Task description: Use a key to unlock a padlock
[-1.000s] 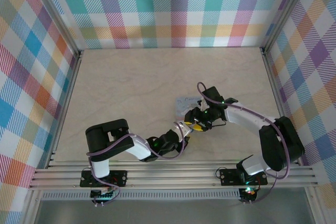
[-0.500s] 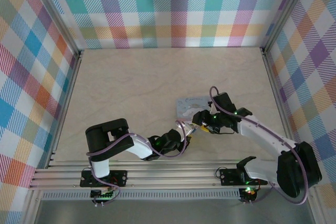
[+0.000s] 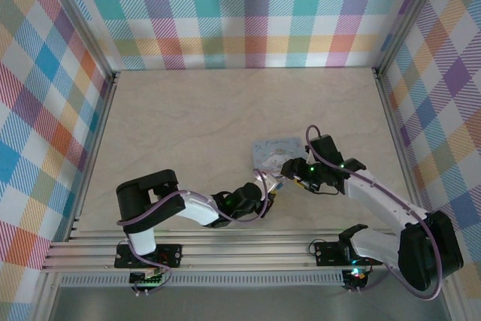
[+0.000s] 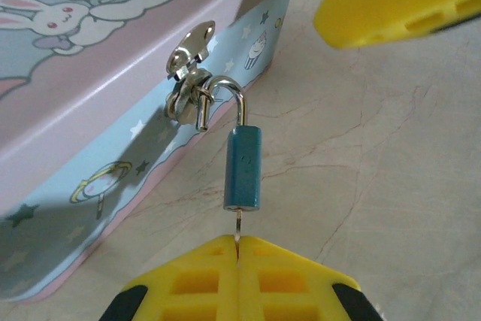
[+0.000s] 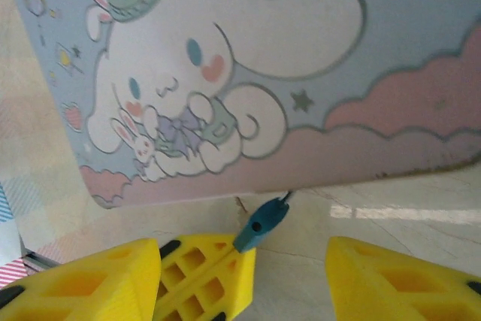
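The padlock (image 4: 243, 167), a small teal cylinder, hangs by its shackle from the hasp (image 4: 188, 73) of the pale blue cartoon tin (image 4: 90, 110). One shackle leg ends free beside the body. The key (image 4: 237, 225) sticks out of the padlock's bottom as a thin metal shaft, and my left gripper (image 4: 237, 249) is shut on its other end. My right gripper (image 5: 244, 261) stands open, and the padlock (image 5: 261, 223) and the left gripper's yellow fingers (image 5: 199, 280) lie between its fingers, untouched by them. In the top view both grippers meet at the tin's near edge (image 3: 276, 180).
The tin (image 3: 274, 152) lies flat on the beige table, mid-right. The right gripper's yellow fingers (image 4: 391, 5) hover just beyond the padlock. Checked walls enclose the table on three sides, and an aluminium rail (image 3: 248, 249) runs along the near edge.
The right arm has swung rightward and its gripper has drawn back off the tin, uncovering the lid. The left gripper has held its grip and barely moved.
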